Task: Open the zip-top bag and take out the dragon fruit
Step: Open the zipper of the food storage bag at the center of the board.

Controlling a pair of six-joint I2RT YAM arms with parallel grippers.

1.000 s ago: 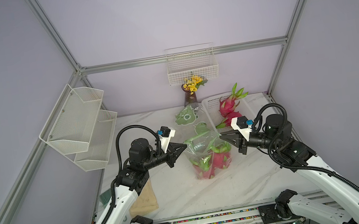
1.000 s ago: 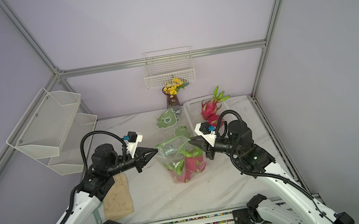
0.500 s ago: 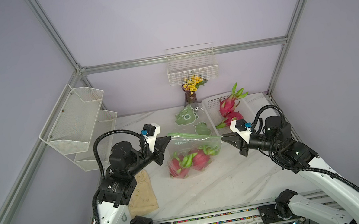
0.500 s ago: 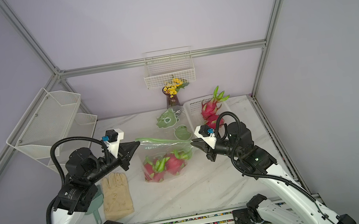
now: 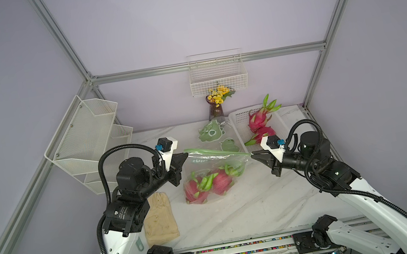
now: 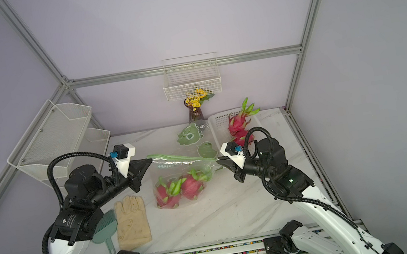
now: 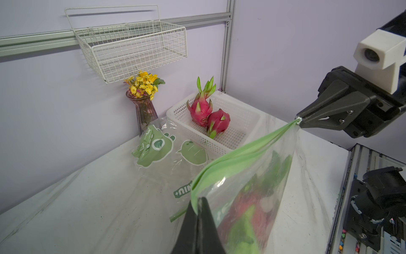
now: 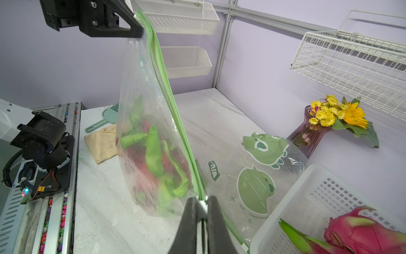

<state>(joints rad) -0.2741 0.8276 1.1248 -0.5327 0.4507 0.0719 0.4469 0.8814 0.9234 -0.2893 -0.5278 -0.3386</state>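
Observation:
The clear zip-top bag (image 5: pixel 209 164) is stretched between my two grippers, its green zip strip (image 5: pixel 214 152) taut and running left to right. Two magenta dragon fruit (image 5: pixel 221 183) (image 6: pixel 191 187) lie in its bottom, close to the marble table. My left gripper (image 5: pixel 186 155) (image 7: pixel 201 199) is shut on the strip's left end. At the right end my right gripper (image 5: pixel 252 154) (image 8: pixel 201 199) is shut on the white slider (image 8: pixel 202 205). The strip looks closed along its length.
A white basket (image 5: pixel 238 127) at the back right holds two more dragon fruit (image 5: pixel 258 121). A second printed bag (image 5: pixel 214 134) lies flat behind the held one, by a flower vase (image 5: pixel 214 109). A beige glove (image 5: pixel 159 220) and a green brush (image 6: pixel 105 229) lie front left.
My left gripper has drawn back to the left with its end of the bag. The bunched top is now pulled straight and the fruit has shifted left. The right gripper has stayed put.

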